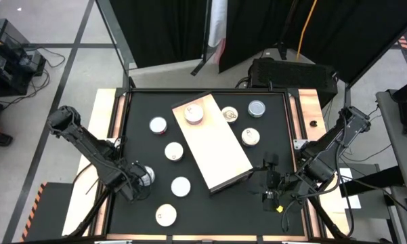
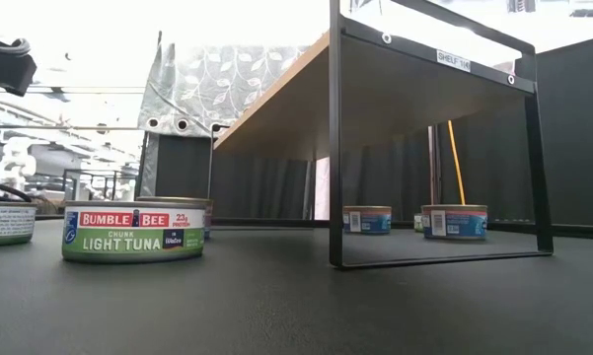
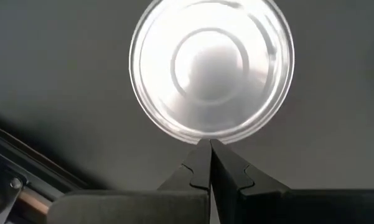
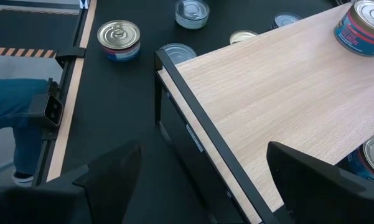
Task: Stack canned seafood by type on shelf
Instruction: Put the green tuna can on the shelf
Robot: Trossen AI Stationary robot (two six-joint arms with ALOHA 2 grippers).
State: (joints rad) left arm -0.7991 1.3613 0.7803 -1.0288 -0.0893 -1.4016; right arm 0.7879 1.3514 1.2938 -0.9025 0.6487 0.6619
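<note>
The near tin (image 2: 133, 232) on the black table (image 2: 276, 306) reads "BUMBLE BEE CHUNK LIGHT TUNA". One tin (image 1: 194, 113) sits on the wooden shelf (image 1: 217, 146). The left gripper (image 3: 210, 163) is pinched tight beside a shiny tin (image 3: 211, 68). The right gripper (image 4: 202, 171) is spread wide, holding nothing.

The left hand (image 1: 141, 177) hangs low, fingers pressed together (no gap), while the right hand (image 1: 269, 181) gapes wide.

shelf (image 1: 217, 152): pale wood top on black frame, lying diagonally.
tin on shelf (image 1: 194, 114): upright, blue-and-red-labelled, at its far end.
other tins (image 1: 174, 151): silvery-topped, upright, scattered around the shelf.
</note>
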